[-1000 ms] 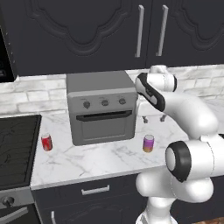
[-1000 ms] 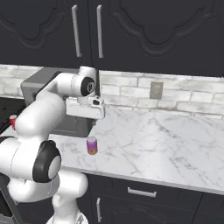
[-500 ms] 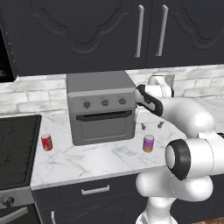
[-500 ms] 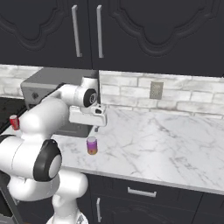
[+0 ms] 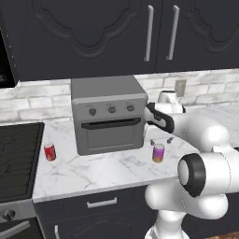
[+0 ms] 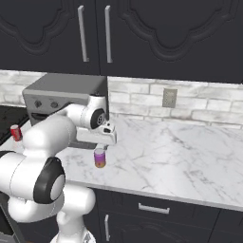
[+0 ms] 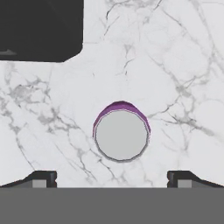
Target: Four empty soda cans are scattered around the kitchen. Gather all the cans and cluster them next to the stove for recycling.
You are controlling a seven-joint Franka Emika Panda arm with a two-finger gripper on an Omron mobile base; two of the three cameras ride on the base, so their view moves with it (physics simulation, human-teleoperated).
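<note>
A purple-pink soda can (image 5: 158,153) (image 6: 99,157) stands upright on the white marble counter, right of the toaster oven. My gripper (image 5: 160,139) (image 6: 102,146) hangs open just above it, pointing straight down. In the hand view the can's silver top (image 7: 121,134) lies a little ahead of the gap between the open fingertips (image 7: 112,178), which touch nothing. A red soda can (image 5: 49,151) (image 6: 16,132) stands on the counter between the toaster oven and the stove (image 5: 14,158), whose dark grated cooktop sits at the far left.
The grey boxy toaster oven (image 5: 109,119) (image 6: 61,92) stands against the brick backsplash just left of my hand; its dark corner (image 7: 41,28) shows in the hand view. Dark upper cabinets (image 5: 154,32) hang overhead. A wall outlet (image 6: 169,98) is behind the counter.
The hand has come down from beside the toaster oven's top to just above the purple-pink can. Both cans stayed put.
</note>
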